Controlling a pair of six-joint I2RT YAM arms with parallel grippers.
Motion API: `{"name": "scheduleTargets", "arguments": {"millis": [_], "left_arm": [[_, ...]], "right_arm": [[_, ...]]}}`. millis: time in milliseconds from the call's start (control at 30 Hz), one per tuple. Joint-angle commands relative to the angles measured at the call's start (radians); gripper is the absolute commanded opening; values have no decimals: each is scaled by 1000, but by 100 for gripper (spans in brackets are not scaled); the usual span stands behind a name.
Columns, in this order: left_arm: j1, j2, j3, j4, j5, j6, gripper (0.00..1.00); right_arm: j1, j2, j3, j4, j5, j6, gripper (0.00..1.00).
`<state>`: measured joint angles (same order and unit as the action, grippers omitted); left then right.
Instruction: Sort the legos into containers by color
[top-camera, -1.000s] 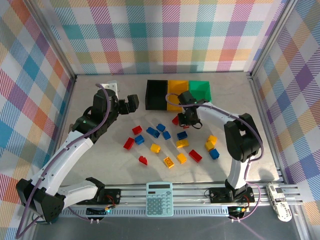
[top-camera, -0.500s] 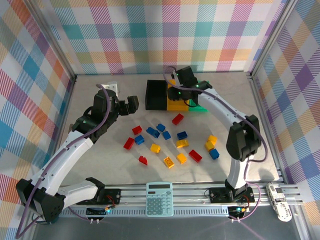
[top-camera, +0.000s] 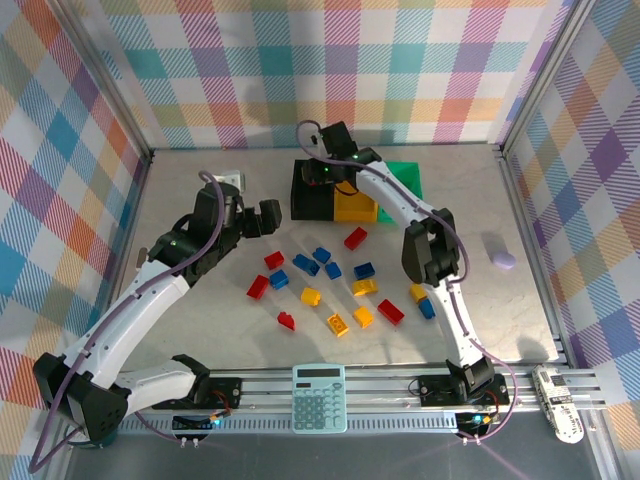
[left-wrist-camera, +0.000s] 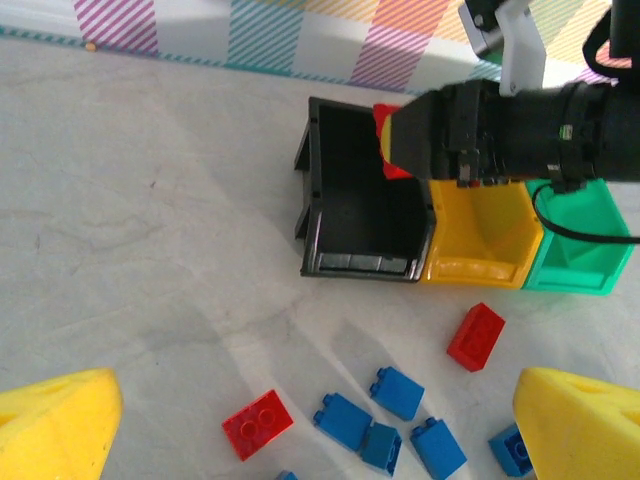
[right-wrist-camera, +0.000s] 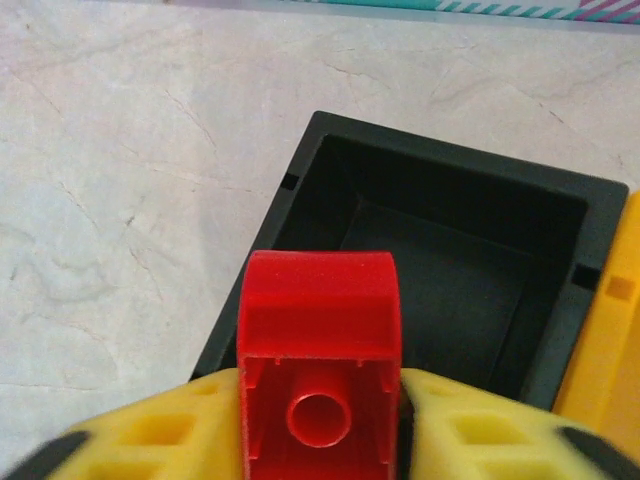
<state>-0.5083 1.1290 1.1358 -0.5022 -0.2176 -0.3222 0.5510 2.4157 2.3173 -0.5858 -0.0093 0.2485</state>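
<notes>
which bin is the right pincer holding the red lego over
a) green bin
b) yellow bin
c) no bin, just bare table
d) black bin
d: in the right wrist view the red lego sits gripped in the right pincer directly above the open inside of the black bin, with the yellow bin off to one side.

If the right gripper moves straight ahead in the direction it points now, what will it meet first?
Most likely the black bin: the right gripper, holding a red brick, points down into its open inside. Depth is hard to judge, but nothing else appears in between.
</notes>
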Motion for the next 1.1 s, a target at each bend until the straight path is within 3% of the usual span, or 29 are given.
{"name": "scheduleTargets", "arguments": {"millis": [0, 133, 267, 433, 567, 733, 1067], "left_arm": [[-18, 3, 15, -30, -3, -18, 100], [-32, 9, 2, -55, -3, -50, 100], [-78, 21, -24, -102, -4, -105, 98], [-205, 82, -45, -206, 15, -164, 95], [-290, 163, -43, -298, 52, -192, 92], [-353, 232, -18, -357, 130, -153, 92], [-361, 407, 59, -404, 209, -27, 91]], "right_arm": [[6, 22, 91, -64, -15, -16, 51], [6, -23, 71, -83, 6, -37, 60], [6, -128, -25, -98, 19, -57, 61], [-16, -350, -306, -97, 58, -42, 63], [-88, -552, -569, -52, -2, 24, 65], [-141, -770, -795, -58, -14, 10, 69], [-195, -1027, -1051, -84, 12, 39, 73]]}}
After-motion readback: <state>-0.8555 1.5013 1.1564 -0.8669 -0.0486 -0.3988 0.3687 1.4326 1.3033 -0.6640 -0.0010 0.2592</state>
